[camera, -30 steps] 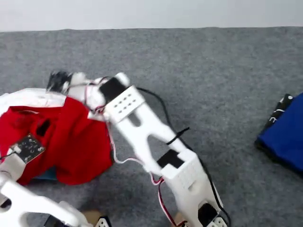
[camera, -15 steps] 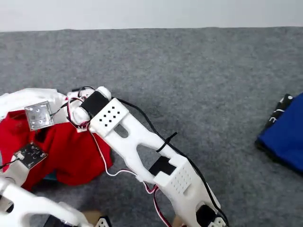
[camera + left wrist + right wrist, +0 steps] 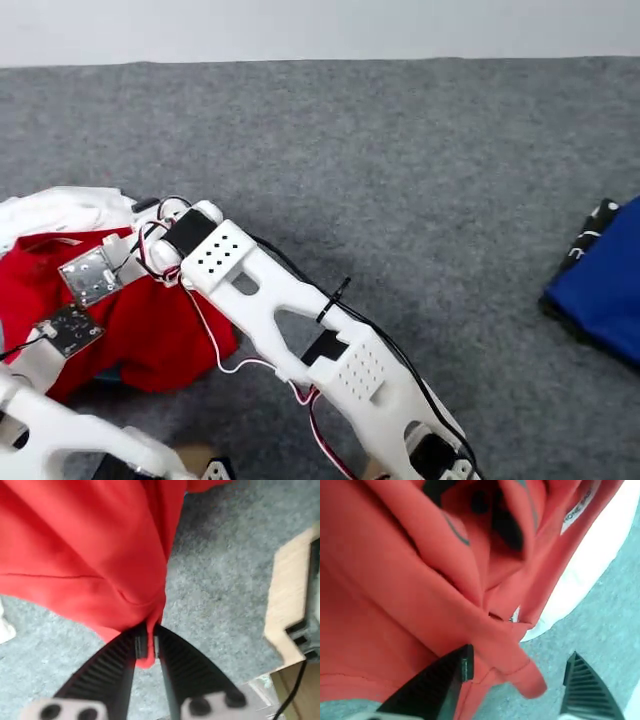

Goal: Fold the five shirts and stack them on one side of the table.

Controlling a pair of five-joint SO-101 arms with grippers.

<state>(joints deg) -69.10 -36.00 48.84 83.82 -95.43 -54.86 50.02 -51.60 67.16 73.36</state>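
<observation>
A crumpled red shirt [image 3: 150, 320] lies at the left of the grey table, on top of a white shirt [image 3: 60, 210]. The right arm [image 3: 270, 300] stretches from the front across to it. Its right gripper [image 3: 520, 662] hangs open just above the red shirt [image 3: 395, 590], near the collar, with the white shirt [image 3: 590, 560] showing past the hem. The left arm [image 3: 50, 420] comes in from the front left corner. My left gripper [image 3: 147, 642] is shut on an edge fold of the red shirt [image 3: 90, 540], which hangs bunched from the fingers.
A folded blue shirt [image 3: 605, 285] lies at the right edge with a black item [image 3: 600, 215] beside it. Grey felt [image 3: 420, 160] spreads open across the middle and back. A wooden base plate [image 3: 290, 605] sits by the arms' feet.
The right arm has swung from behind the red shirt toward the front left, so its wrist now sits over the shirt. The left arm has barely moved.
</observation>
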